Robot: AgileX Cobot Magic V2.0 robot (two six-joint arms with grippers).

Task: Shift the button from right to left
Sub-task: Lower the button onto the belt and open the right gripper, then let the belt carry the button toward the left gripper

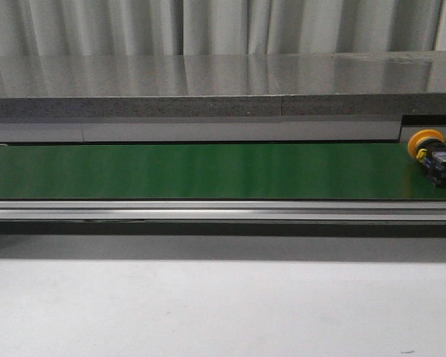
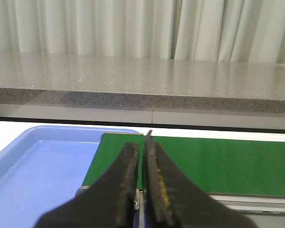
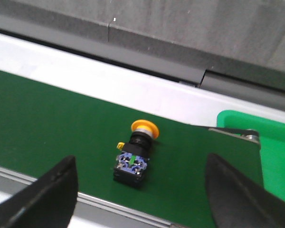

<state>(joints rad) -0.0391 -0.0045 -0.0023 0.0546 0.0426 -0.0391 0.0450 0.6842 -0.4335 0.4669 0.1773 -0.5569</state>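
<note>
The button (image 1: pixel 433 155) lies on its side at the far right of the green belt (image 1: pixel 201 171); it has a yellow-orange cap and a black body. In the right wrist view the button (image 3: pixel 135 156) shows its green mark and lies between and beyond the wide-open fingers (image 3: pixel 52 192) of my right gripper (image 3: pixel 141 190), not touched. My left gripper (image 2: pixel 143 156) is shut and empty above the left end of the belt (image 2: pixel 228 164). Neither gripper shows in the front view.
A blue tray (image 2: pixel 33 171) sits beside the belt's left end. A green bin (image 3: pixel 270 142) sits at the belt's right end. A grey counter (image 1: pixel 208 89) runs behind the belt, and a metal rail (image 1: pixel 208 210) runs along its front.
</note>
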